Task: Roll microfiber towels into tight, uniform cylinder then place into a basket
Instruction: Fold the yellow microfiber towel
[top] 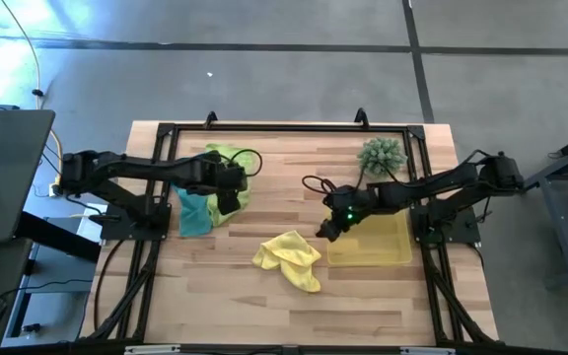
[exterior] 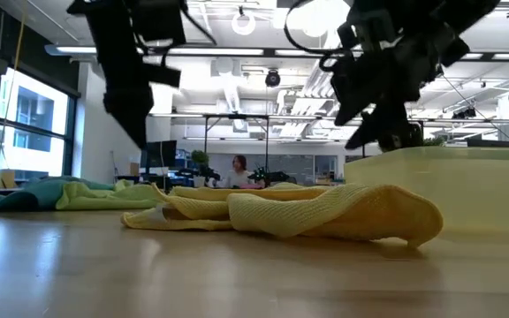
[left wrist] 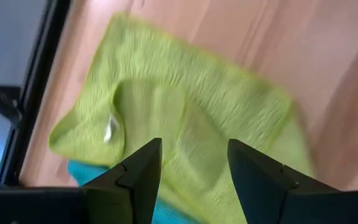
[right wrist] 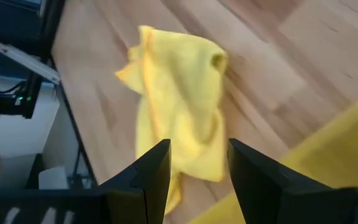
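Place: open-plan lab or office
Evidence: ceiling lights (exterior: pixel 243 24), large windows (exterior: pixel 26 124), seated person (exterior: pixel 237 172) beyond the wooden table (exterior: pixel 237 274)

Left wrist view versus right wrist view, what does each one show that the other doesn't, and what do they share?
Only the left wrist view shows the lime green towel with a bit of teal towel beneath it. Only the right wrist view shows the crumpled yellow towel and a corner of the yellow basket. Both share the wooden table and an open gripper above a towel.

Bright overhead ceiling lights (exterior: pixel 312 18) w/ glare in low view; soft shadows on desk (top: pixel 294 296); both wrist views motion-blurred.
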Robot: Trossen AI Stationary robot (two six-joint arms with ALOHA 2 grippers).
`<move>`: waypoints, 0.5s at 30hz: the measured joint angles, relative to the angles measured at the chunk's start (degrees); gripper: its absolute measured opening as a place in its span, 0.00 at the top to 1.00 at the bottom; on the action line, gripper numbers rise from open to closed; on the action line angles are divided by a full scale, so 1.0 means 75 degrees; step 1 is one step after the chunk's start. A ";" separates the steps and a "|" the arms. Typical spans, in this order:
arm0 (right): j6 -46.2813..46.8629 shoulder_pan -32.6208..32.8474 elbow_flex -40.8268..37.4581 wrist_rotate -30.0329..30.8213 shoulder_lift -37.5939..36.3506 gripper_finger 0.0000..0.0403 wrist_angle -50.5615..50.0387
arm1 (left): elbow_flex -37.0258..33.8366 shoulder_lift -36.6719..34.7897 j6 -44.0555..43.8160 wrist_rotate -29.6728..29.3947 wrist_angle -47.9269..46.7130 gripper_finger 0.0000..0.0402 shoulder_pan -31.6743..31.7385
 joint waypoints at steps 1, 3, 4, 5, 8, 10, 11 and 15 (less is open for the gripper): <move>-0.0103 0.0034 0.0200 -0.0009 0.0000 0.63 -0.0148 | 0.0005 -0.0097 -0.0001 0.0000 0.0146 0.57 -0.0085; -0.0488 0.0110 0.0689 -0.0003 0.0000 0.63 -0.0580 | 0.0005 -0.0239 -0.0001 0.0000 0.0336 0.57 -0.0231; -0.0747 0.0161 0.0989 0.0066 -0.0002 0.63 -0.0878 | 0.0002 -0.0306 -0.0001 0.0003 0.0411 0.57 -0.0305; -0.1020 0.0216 0.1333 0.0211 -0.0001 0.63 -0.1212 | 0.0002 -0.0361 -0.0001 0.0000 0.0536 0.57 -0.0382; -0.1857 0.0461 0.2288 0.1168 -0.0004 0.63 -0.2557 | 0.0003 -0.0430 -0.0007 0.0191 0.0706 0.57 -0.0576; -0.2137 0.0650 0.2706 0.1916 0.0012 0.63 -0.3440 | 0.0005 -0.0446 -0.0083 0.0528 0.0842 0.57 -0.0700; -0.2194 0.0715 0.2811 0.2105 0.0022 0.63 -0.3668 | 0.0005 -0.0446 -0.0143 0.0716 0.0881 0.57 -0.0758; -0.2179 0.0859 0.2792 0.1847 0.0119 0.63 -0.3211 | 0.0005 -0.0443 -0.0393 0.1381 0.1094 0.57 -0.1072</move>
